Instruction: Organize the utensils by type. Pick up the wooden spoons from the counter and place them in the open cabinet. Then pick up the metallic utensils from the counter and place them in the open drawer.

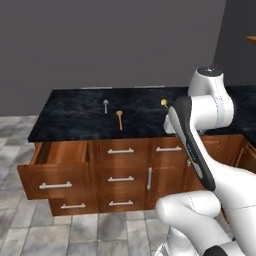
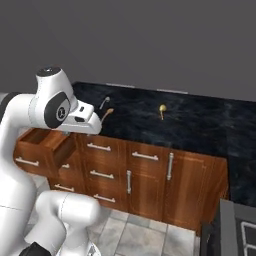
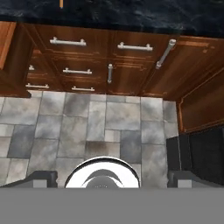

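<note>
On the black counter (image 1: 75, 112) lie a silver-grey metal spoon (image 1: 105, 105), a wooden spoon (image 1: 119, 119) just right of it, and a gold-coloured metal spoon (image 1: 164, 103) partly behind my arm. The right base view shows the same metal spoon (image 2: 104, 102), the wooden spoon (image 2: 107, 114) and the gold-coloured metal one (image 2: 162, 110). The open drawer (image 1: 50, 172) juts out at the left end of the base cabinets. My gripper (image 3: 113, 178) hangs in front of the counter, aimed down at the floor. It is open, its fingertips (image 3: 41, 177) wide apart with nothing between them.
Closed drawers and doors with silver bar handles (image 1: 120, 178) fill the cabinet front. A brown wooden edge (image 1: 251, 38) shows at the upper right. A dark appliance (image 2: 240, 230) stands at the lower right. Grey tiled floor (image 3: 105, 122) lies below the hand.
</note>
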